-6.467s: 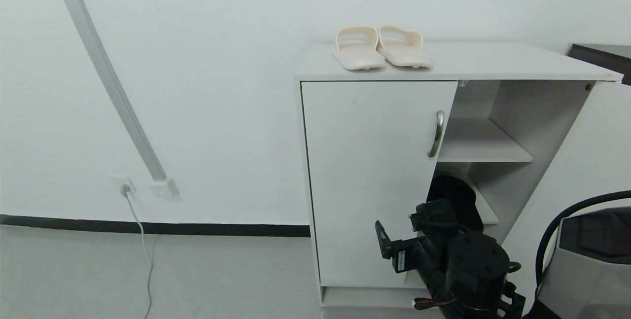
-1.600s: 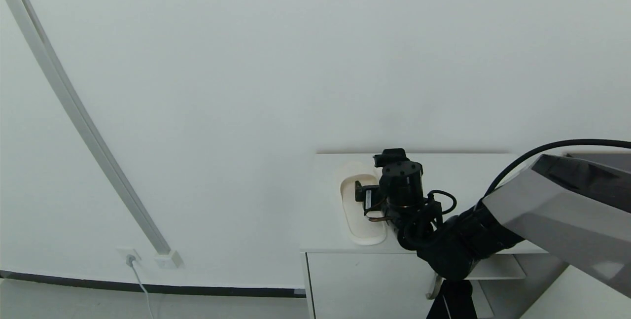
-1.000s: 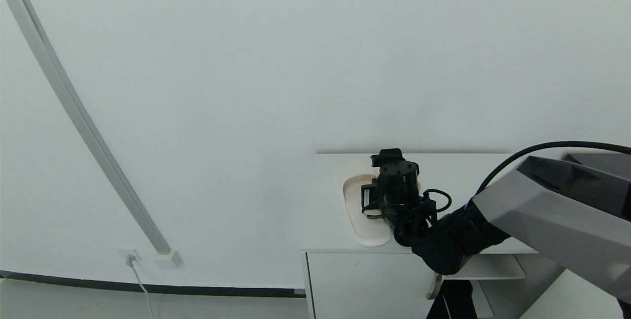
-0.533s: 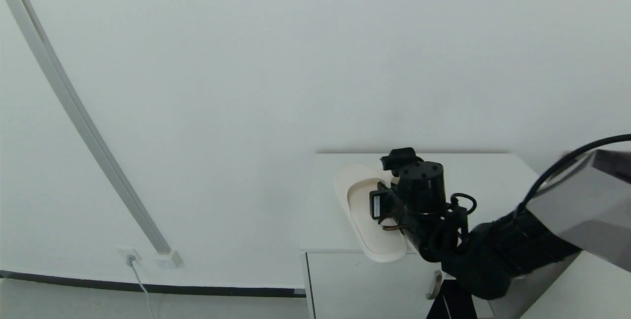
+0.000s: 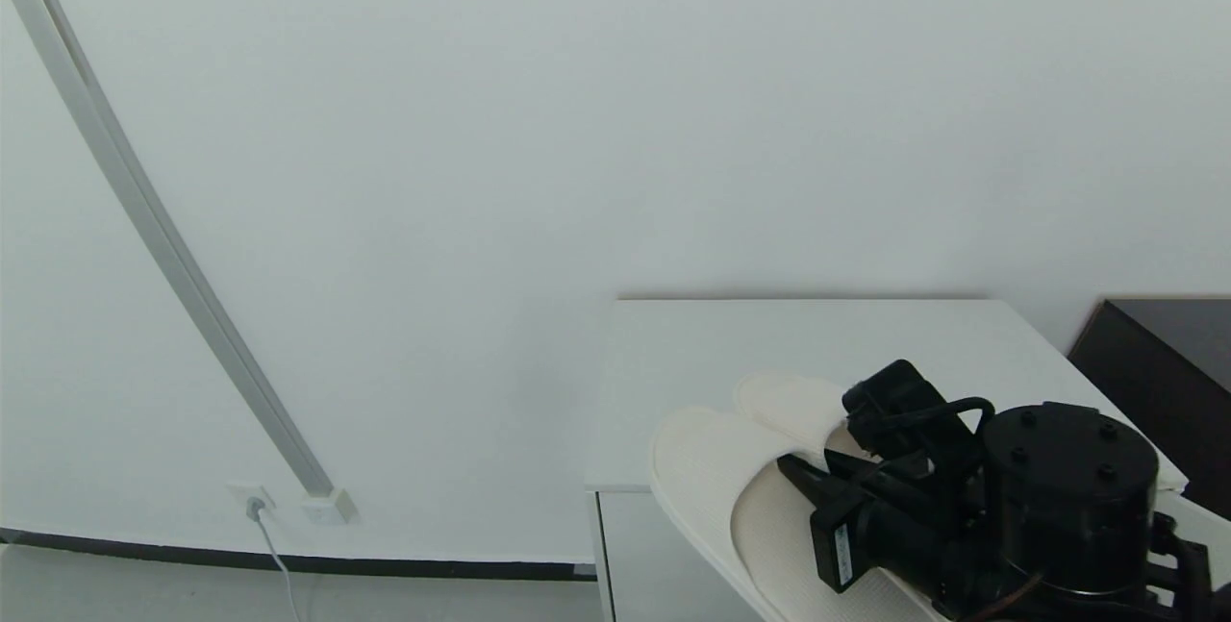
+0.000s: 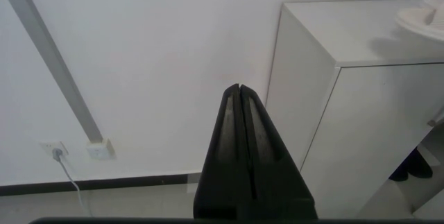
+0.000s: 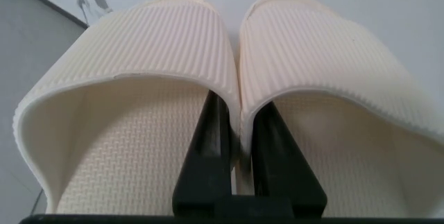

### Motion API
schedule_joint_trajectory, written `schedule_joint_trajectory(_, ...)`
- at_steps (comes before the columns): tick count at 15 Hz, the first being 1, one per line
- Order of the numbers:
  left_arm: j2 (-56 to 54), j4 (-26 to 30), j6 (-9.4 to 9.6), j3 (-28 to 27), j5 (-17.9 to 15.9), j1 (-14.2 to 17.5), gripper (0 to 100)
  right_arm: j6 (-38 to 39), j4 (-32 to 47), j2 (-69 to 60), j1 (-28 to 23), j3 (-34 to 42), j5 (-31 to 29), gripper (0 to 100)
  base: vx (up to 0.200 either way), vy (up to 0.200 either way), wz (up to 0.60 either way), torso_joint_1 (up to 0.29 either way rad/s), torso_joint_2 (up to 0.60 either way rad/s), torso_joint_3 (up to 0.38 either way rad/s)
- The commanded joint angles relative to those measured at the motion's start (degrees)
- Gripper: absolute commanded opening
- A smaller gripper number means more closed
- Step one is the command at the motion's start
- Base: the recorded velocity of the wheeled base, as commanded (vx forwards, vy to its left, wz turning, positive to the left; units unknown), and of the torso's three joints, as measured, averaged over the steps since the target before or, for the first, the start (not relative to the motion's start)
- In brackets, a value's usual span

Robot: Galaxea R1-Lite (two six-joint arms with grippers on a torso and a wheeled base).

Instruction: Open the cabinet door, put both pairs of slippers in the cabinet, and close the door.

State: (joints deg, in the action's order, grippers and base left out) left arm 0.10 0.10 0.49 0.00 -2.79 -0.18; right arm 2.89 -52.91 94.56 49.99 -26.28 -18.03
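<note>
Cream ribbed slippers (image 7: 170,47), perhaps foam, pinched together in right claw (image 7: 236,123)

White cabinet (image 5: 625,555) is stood on the grey floor (image 5: 144,603), backed against the wall. Cabinet top (image 5: 769,343) is flat and white. Cream slippers (image 5: 731,468) are positioned over the front edge of the cabinet top, soles partly overhanging the cabinet front. Contact with the cabinet top can't be confirmed, but a shadow is cast on it beside them. Cabinet's left door (image 6: 368,134) is shut, and the right side is open. A dark pair (image 6: 414,166) is seated low inside that open side of the cabinet, on a shelf.
</note>
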Motion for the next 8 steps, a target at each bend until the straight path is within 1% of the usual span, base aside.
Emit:
schedule_joint_trajectory(1,-0.01,-0.01,-0.05,0.00,0.07,0.01,0,1.24,0.00,-1.93,0.98,0.36,-0.34,0,0.000,0.000,0.00,0.000,0.00,0.000)
schedule_joint_trajectory(7,-0.01,-0.01,-0.14,0.00,-0.02,0.01,0,1.86,-0.09,-1.49,1.25,0.36,-0.43,0,0.000,0.000,0.00,0.000,0.00,0.000)
schedule_joint_trajectory(8,-0.01,-0.01,-0.22,0.00,-0.02,0.01,0,1.86,-0.09,-1.57,1.95,0.44,-0.52,0,-0.200,0.000,0.00,0.002,0.00,0.007)
